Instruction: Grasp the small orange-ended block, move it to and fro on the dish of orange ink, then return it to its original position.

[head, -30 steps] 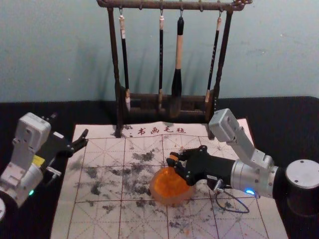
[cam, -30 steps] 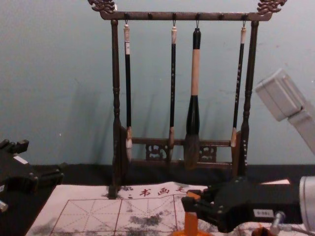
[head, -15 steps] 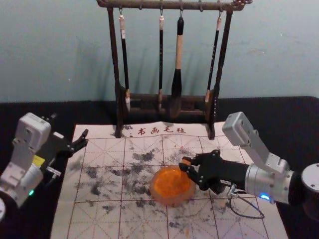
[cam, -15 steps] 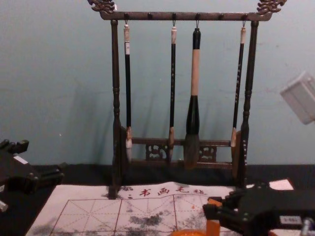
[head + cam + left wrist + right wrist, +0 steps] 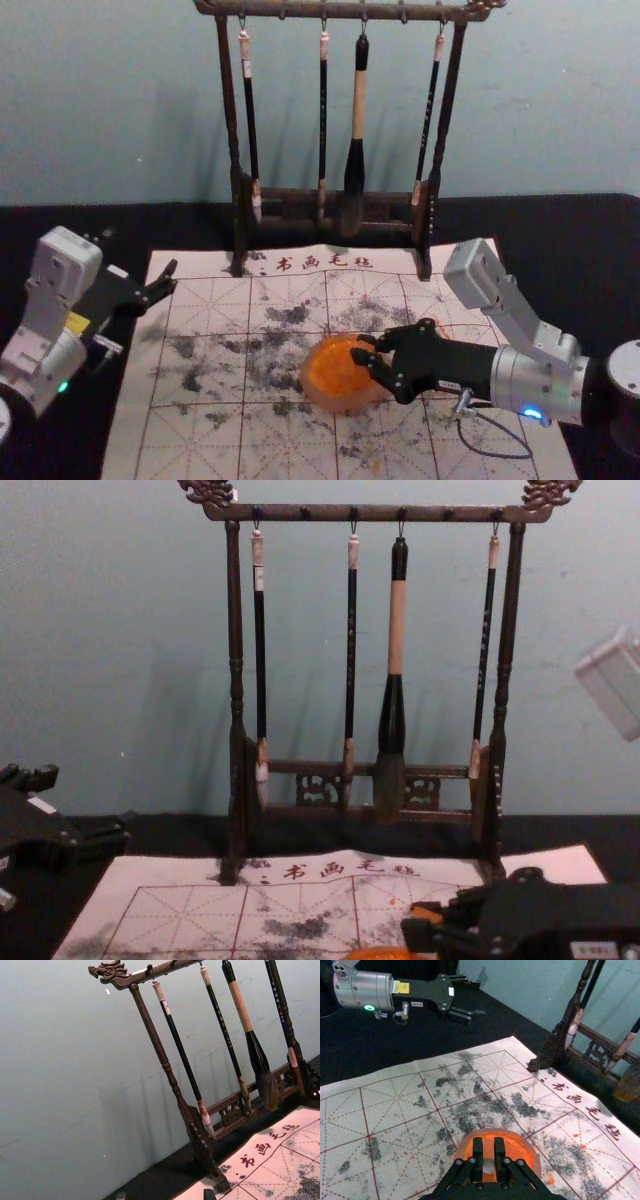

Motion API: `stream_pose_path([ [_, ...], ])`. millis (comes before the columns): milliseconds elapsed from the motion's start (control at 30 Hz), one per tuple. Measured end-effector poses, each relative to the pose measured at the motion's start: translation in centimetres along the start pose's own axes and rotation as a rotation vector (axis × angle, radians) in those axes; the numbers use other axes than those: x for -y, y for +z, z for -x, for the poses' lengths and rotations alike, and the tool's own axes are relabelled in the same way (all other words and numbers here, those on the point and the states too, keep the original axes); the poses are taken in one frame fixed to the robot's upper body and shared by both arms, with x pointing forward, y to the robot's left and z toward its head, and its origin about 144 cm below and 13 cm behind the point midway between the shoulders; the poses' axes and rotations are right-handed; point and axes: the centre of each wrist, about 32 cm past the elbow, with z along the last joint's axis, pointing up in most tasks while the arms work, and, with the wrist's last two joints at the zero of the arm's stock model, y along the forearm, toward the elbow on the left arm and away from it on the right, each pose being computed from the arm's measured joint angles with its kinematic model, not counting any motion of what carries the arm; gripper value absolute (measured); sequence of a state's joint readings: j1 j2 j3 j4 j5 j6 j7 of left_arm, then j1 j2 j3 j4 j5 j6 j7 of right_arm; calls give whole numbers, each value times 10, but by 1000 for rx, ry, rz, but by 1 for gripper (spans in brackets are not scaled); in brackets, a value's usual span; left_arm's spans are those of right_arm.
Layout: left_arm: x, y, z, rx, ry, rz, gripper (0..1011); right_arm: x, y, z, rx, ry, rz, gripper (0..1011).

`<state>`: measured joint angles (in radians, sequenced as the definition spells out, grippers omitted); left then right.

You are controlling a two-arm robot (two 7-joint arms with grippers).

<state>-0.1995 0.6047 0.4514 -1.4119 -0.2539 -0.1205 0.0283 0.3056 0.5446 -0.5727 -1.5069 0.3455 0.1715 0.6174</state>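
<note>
1 black bench (image 5: 590, 235). 1 gridded mat (image 5: 180, 440), ink-spotted, under the dish (image 5: 345, 407). 1 rack (image 5: 230, 110) behind the dish, 4 brushes (image 5: 357, 100) hanging. 2 grippers: left gripper (image 5: 140, 251) idle, left of the dish, jaws well spread, empty; right gripper (image 5: 360, 347) above the dish's right part, jaws closed on the block (image 5: 488, 1147). 1 dish, orange ink inside. 1 block: small, orange, pale patch, over the dish; ink contact cannot be told.

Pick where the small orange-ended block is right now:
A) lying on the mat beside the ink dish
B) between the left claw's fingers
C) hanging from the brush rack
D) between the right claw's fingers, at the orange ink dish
D: the right wrist view shows the block between the fingers of the right claw, in front of the orange ink dish.
</note>
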Motion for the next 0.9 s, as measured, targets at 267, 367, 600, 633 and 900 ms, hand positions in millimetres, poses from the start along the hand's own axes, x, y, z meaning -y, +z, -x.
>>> stream_pose_path([
  [267, 0, 0, 0, 0, 0, 0, 1001, -11, 2, 2, -10, 16, -1, 81],
  [367, 0, 0, 0, 0, 0, 0, 1001, -16, 2, 1, -12, 19, 2, 81],
  [600, 0, 0, 0, 0, 0, 0, 1001, -26, 5, -3, -7, 12, 7, 81],
  [633, 0, 0, 0, 0, 0, 0, 1001, -27, 5, -4, -6, 7, 8, 81],
  [900, 0, 0, 0, 0, 0, 0, 1001, -31, 6, -9, 0, -19, 17, 80],
])
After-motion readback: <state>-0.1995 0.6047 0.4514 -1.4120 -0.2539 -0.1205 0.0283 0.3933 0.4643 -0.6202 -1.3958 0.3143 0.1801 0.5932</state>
